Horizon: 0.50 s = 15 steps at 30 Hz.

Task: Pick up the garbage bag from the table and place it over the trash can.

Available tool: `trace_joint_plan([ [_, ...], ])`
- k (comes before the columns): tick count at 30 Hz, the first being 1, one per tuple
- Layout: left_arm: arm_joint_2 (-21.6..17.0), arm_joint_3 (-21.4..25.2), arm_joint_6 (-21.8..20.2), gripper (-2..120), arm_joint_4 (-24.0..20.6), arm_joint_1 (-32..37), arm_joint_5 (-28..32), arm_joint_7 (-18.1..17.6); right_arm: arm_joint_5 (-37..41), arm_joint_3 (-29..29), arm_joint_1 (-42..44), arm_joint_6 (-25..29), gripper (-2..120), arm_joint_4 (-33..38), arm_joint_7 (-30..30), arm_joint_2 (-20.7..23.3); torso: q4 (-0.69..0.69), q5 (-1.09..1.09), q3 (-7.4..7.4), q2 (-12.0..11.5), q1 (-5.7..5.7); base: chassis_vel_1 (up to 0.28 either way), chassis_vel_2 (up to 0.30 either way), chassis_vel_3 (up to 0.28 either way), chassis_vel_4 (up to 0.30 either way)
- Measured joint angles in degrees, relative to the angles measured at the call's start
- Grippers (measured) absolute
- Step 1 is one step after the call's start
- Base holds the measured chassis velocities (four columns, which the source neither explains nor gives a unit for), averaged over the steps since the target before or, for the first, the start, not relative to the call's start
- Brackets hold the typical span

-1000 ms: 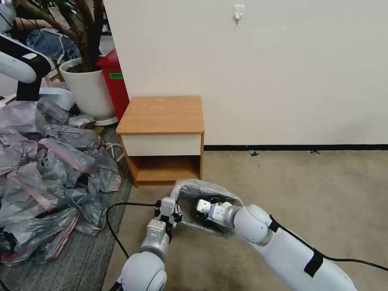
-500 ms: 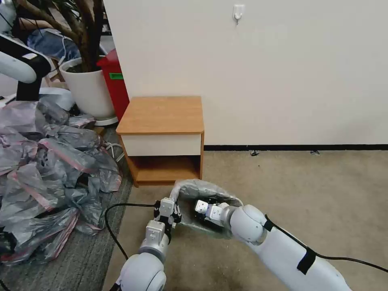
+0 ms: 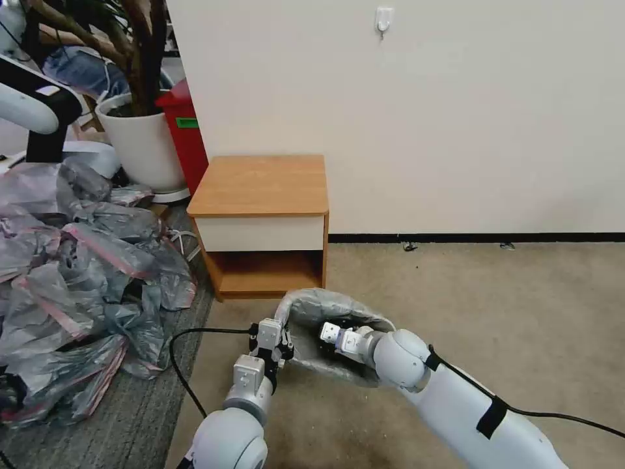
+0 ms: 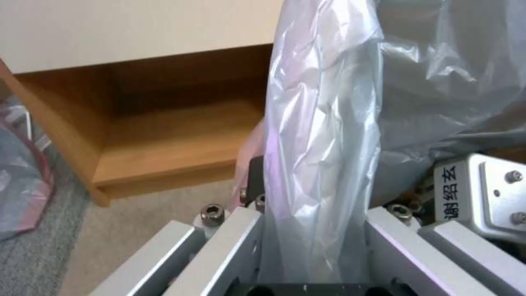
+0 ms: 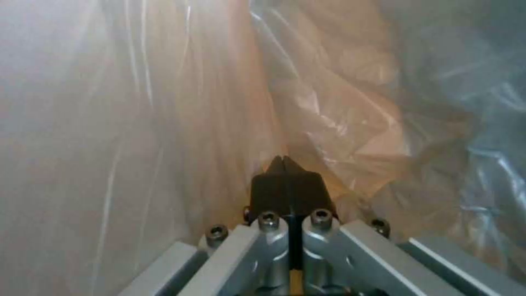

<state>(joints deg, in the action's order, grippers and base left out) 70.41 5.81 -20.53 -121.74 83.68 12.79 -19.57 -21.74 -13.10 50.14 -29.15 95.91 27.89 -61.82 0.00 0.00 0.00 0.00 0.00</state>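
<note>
Count taken from the head view.

Tables: one [image 3: 260,185], wood top, one white drawer front, one shelf gap below.

Bags held by the left end effector: one bag [image 3: 325,304], in front of the table. No bin can be made out under it.

Loose bags: one heap [image 3: 78,273] on the robot's left; the number in it cannot be counted.

Robot arms: two, each with one end effector, left end effector [image 3: 281,343] and right end effector [image 3: 329,346].

Plant pots: one [image 3: 144,146]. Red bins: one [image 3: 185,133]. Wall hooks: one [image 3: 384,18]. Black cables on the floor: one [image 3: 179,365].
</note>
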Motion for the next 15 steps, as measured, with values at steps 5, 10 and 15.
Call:
trace_joint_plan([
  [5, 0.2, -0.3, -0.2, 2, -0.1, 0.0, 0.6, -0.2, -0.5, 0.2, 0.1, 0.1, 0, -0.3, 0.0, 0.1, 0.0, 0.0, 0.0, 0.0, 0.0, 0.0, 0.0, 0.0, 0.0],
  [10, 0.3, -0.5, -0.5, 2, -0.1, -0.1, 1.1, -0.5, -0.9, 0.5, 0.2, 0.3, 0, -0.9, -0.1, 0.1, 0.0, 0.0, 0.0, 0.0, 0.0, 0.0, 0.0, 0.0, 0.0],
  [15, 0.3, -0.6, -0.6, 2, -0.2, -0.2, 1.3, -0.6, -1.1, 0.6, 0.4, 0.4, 0, -1.2, -0.1, 0.2, 0.0, 0.0, 0.0, 0.0, 0.0, 0.0, 0.0, 0.0, 0.0],
])
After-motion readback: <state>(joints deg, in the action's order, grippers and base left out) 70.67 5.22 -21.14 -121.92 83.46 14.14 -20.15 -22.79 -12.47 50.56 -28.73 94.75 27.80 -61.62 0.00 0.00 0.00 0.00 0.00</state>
